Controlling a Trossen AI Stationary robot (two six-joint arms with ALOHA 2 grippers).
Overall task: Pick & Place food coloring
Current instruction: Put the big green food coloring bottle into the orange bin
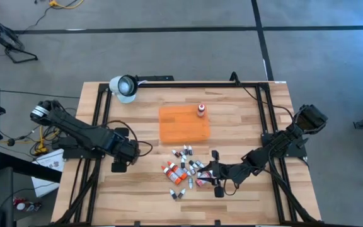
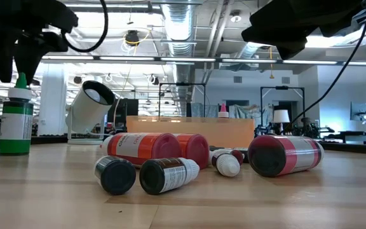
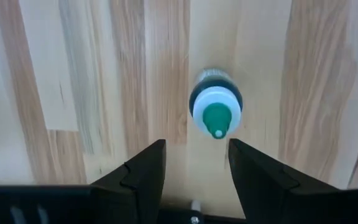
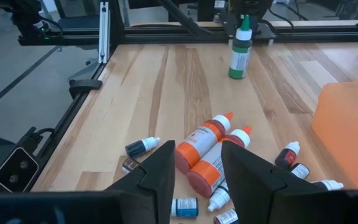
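Nearest items: two white-capped vials (image 2: 146,174) lie on their sides at the front of the low view, with two orange bottles (image 2: 161,149) and a red bottle (image 2: 286,154) just behind.
Bottle pile: mixed food coloring (image 1: 185,170), mostly lying flat, in the table's front half and about midway across.
Green bottle: upright (image 4: 240,52), alone on bare wood left of the pile, white collar and green tip (image 3: 216,112).
Left gripper: (image 1: 117,166) directly above the green bottle, fingers (image 3: 140,177) apart, nothing between them.
Right gripper: (image 1: 215,171) at the pile's right edge, fingers (image 4: 156,176) spread, apparently holding nothing; contact with the bottles cannot be confirmed.
Orange tray: (image 1: 183,123) at table centre, one small red bottle (image 1: 201,110) at its far right corner.
Open room: bare wood (image 1: 144,186) between the green bottle and the pile, and along the front edge.
White lamp: (image 1: 124,86) at the far left corner.
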